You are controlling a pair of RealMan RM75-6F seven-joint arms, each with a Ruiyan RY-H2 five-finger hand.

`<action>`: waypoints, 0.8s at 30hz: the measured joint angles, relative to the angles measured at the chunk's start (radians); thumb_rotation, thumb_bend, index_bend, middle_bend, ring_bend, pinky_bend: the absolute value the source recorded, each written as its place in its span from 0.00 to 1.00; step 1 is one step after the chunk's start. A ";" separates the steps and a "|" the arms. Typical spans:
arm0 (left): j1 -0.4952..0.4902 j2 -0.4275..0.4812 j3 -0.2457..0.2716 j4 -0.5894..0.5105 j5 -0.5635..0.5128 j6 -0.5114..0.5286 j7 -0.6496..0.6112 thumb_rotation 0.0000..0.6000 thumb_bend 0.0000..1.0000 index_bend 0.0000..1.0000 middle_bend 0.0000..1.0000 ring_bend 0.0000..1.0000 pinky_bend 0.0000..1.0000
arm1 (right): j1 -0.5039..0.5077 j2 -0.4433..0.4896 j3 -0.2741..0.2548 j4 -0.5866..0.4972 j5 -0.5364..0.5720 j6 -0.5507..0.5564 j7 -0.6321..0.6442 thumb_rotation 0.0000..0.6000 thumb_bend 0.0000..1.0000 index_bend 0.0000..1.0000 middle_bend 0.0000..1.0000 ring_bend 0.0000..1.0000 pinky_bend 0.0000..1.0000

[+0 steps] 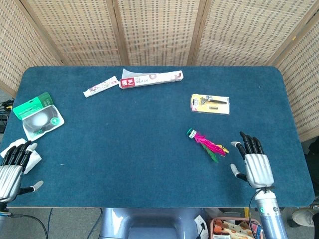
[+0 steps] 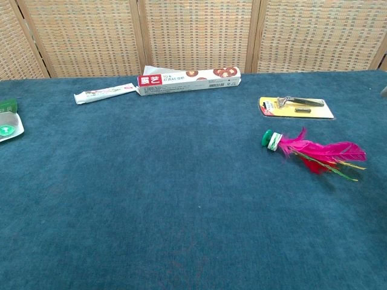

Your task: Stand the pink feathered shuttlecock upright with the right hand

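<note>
Right hand [image 1: 253, 164], fingers spread, near shuttlecock [image 1: 207, 143], inside table edge [image 1: 164, 204].

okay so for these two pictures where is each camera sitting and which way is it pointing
Head view: sits high, looks steeply down on the whole table; the left hand and right hand show at the near edge, fingers spread, holding nothing.
Chest view: sits lower, looks across the table toward the wicker screen; no clear part of the robot shows.
Both views show the shuttlecock lying on its side, the razor pack and the long box.
</note>
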 measured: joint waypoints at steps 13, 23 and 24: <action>-0.009 0.004 -0.002 0.011 -0.014 -0.023 -0.032 1.00 0.00 0.00 0.00 0.00 0.00 | 0.145 -0.175 0.088 0.061 0.323 -0.109 -0.180 1.00 0.30 0.27 0.00 0.00 0.00; -0.011 0.002 -0.001 0.012 -0.014 -0.025 -0.030 1.00 0.00 0.00 0.00 0.00 0.00 | 0.186 -0.224 0.088 0.138 0.425 -0.129 -0.200 1.00 0.30 0.29 0.00 0.00 0.00; -0.011 0.002 -0.001 0.012 -0.014 -0.026 -0.030 1.00 0.00 0.00 0.00 0.00 0.00 | 0.188 -0.227 0.087 0.147 0.429 -0.127 -0.200 1.00 0.30 0.30 0.00 0.00 0.00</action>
